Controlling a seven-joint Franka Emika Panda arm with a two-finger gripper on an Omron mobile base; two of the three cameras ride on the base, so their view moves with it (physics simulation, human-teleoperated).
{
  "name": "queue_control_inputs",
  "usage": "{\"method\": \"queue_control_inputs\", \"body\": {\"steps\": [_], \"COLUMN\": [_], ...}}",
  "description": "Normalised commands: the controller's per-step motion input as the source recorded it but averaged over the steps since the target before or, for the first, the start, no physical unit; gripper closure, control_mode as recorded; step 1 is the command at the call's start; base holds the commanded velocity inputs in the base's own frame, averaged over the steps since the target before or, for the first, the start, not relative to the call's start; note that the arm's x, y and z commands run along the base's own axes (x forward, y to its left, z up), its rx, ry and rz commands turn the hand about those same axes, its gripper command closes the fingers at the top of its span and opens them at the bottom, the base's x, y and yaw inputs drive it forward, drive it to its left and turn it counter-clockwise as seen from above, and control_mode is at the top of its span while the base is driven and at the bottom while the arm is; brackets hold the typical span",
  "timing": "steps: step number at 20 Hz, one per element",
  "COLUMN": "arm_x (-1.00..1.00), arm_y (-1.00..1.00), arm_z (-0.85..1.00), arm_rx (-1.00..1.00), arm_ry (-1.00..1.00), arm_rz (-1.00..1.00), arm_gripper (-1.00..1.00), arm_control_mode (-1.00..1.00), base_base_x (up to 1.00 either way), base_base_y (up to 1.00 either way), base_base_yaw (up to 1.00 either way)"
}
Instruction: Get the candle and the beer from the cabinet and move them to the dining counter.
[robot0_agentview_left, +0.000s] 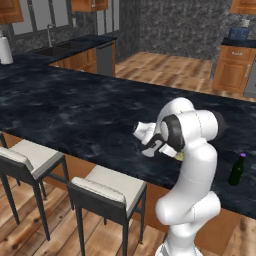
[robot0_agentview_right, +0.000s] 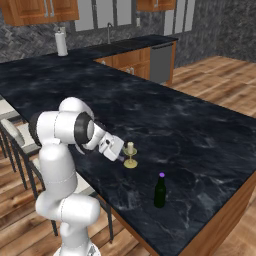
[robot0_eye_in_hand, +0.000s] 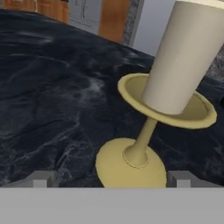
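Standing upright on the dining counter (robot0_agentview_right: 190, 125), near its near edge: the candle (robot0_agentview_right: 130, 155), cream pillar on an olive-brass holder with a round dish base resting flat on the black veined marble. Sitting just to the left of it in the right base view, the gripper (robot0_agentview_right: 120, 151), with fingers spread wide apart, gripping nothing. Showing in the hand view as two grey finger tips (robot0_eye_in_hand: 40, 179) flanking the holder's foot, neither one touching the candle (robot0_eye_in_hand: 181, 61), which is looming close and leaning in that tilted picture. Peeking out as a small yellowish patch behind the white forearm in the left base view: the candle (robot0_agentview_left: 178, 156), mostly hidden by the arm.

Standing upright to the right of the candle and nearer the counter's edge, apart from it: the beer (robot0_agentview_right: 160, 190), dark green bottle with purple cap; appearing also at the right of the left base view (robot0_agentview_left: 237, 169), on the dining counter (robot0_agentview_left: 75, 110).

Tucking under the near side of the counter: white-cushioned stools (robot0_agentview_left: 107, 187). Standing far off to the left on a back countertop, beside a sink faucet: a white paper-towel roll (robot0_agentview_right: 61, 43). Hanging above on the far wall: brown wood cabinet (robot0_agentview_right: 37, 10), doors looking closed.
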Motion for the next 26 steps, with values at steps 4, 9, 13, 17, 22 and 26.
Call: {"method": "queue_control_inputs", "body": {"steps": [4,9,13,17,22,26], "arm_x": [-0.53,-0.51,-0.44,-0.4,-0.38,-0.41], "arm_y": [0.17,0.09,0.07,0.1,0.13,0.1], "arm_z": [0.01,0.17,0.38,0.47,0.48,0.43], "arm_rx": [0.0,0.01,0.03,0.06,0.1,0.08], "arm_ry": [-0.14,0.0,0.05,0.1,0.11,0.06], "arm_rz": [0.03,0.11,0.06,0.13,0.16,0.29], "arm_gripper": [-1.0,-1.0,-1.0,-1.0,-1.0,-1.0], "arm_control_mode": [-1.0,-1.0,-1.0,-1.0,-1.0,-1.0], "base_base_x": [0.0,0.0,0.0,0.0,0.0,0.0], "base_base_y": [0.0,0.0,0.0,0.0,0.0,0.0], "base_base_yaw": [0.0,0.0,0.0,0.0,0.0,0.0]}}
